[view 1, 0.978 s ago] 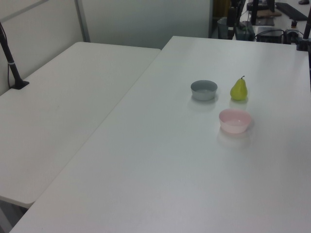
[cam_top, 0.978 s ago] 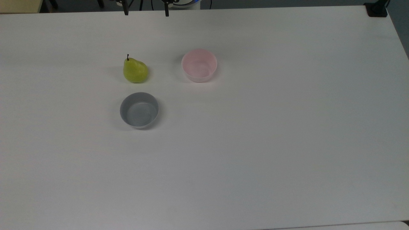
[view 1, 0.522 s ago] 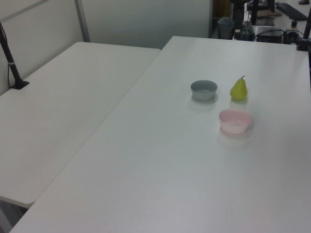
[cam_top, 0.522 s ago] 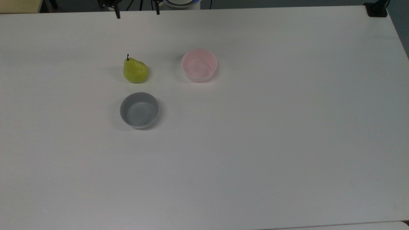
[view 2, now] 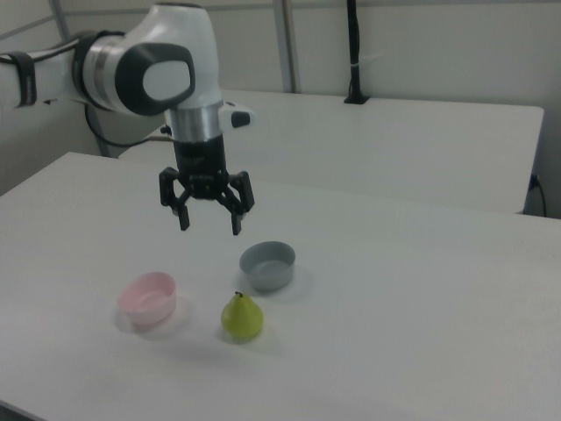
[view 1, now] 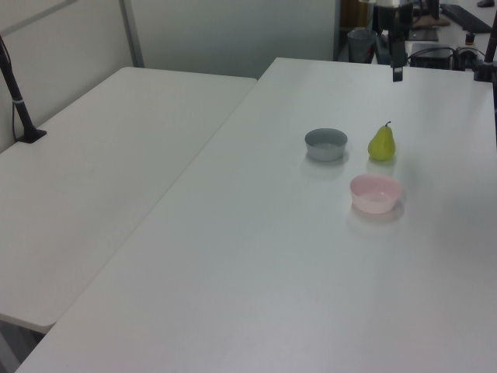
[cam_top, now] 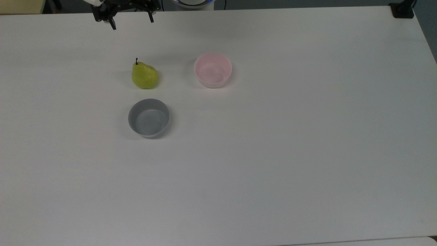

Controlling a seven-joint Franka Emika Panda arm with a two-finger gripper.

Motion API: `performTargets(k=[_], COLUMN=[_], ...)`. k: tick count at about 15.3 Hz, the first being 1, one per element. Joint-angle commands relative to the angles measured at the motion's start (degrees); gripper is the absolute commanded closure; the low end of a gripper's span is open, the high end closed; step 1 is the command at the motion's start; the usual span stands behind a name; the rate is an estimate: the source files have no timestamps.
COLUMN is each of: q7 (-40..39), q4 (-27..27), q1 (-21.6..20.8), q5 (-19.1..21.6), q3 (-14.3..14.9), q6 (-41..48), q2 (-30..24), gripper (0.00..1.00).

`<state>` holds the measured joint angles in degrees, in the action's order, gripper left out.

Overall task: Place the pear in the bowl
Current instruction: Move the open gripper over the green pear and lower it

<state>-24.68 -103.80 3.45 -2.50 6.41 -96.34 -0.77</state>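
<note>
Pear (cam_top: 144,76) — one — beside two bowls, pink (cam_top: 213,69) and grey (cam_top: 149,118); pincer (view 2: 208,223) apparently spread, empty.

- A white table (cam_top: 273,153) carries everything, its surface plain and matte.
- A grey bowl (cam_top: 149,118) stands upright on the white table (round, straight-sided, nothing in it).
- A second white table (view 1: 101,179) adjoins the white table on the left view's left.
- A black pole (view 1: 15,89) stands at the second table's far edge.
</note>
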Motion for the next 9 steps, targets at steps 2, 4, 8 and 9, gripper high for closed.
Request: performTargets(k=[2,4,8,9], q7=[-1.33,-0.89,-0.63,-0.63], q4=[-10.7,-14.05,-15.29,-15.29], q1=[0.95,0.95,0.86,0.86], q5=[-2.16,-2.95,-3.3,-3.3], q3=[0.09,0.09,0.18,0.1], q6=[-10.95,-15.44,-18.96,-19.75], q2=[-1.87,-1.08,1.55,2.61], gripper=[0.0,0.0,0.0,0.0])
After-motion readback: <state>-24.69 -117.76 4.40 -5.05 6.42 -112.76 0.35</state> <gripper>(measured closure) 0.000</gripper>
